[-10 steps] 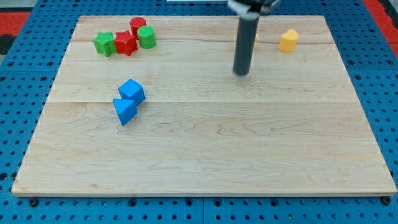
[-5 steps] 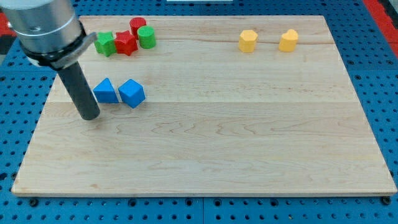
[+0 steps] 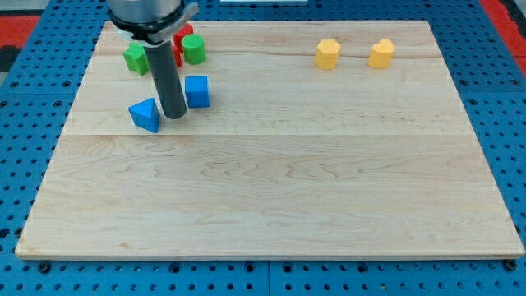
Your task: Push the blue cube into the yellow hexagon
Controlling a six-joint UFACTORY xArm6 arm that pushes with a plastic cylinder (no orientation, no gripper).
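The blue cube (image 3: 197, 90) sits on the wooden board (image 3: 271, 189) at the upper left. My tip (image 3: 173, 115) stands just left of and below the cube, between it and a blue triangular block (image 3: 145, 113). The yellow hexagon (image 3: 328, 54) lies far to the right near the view's top. A second yellow block (image 3: 380, 53) lies to its right.
A green star-shaped block (image 3: 136, 57), a red block (image 3: 177, 49) partly hidden by my rod, and a green cylinder (image 3: 193, 49) cluster at the view's top left, just above the cube.
My tip has moved right and up, from left of the blue blocks to between them. The blue cube has shifted up and right; the blue triangular block moved slightly.
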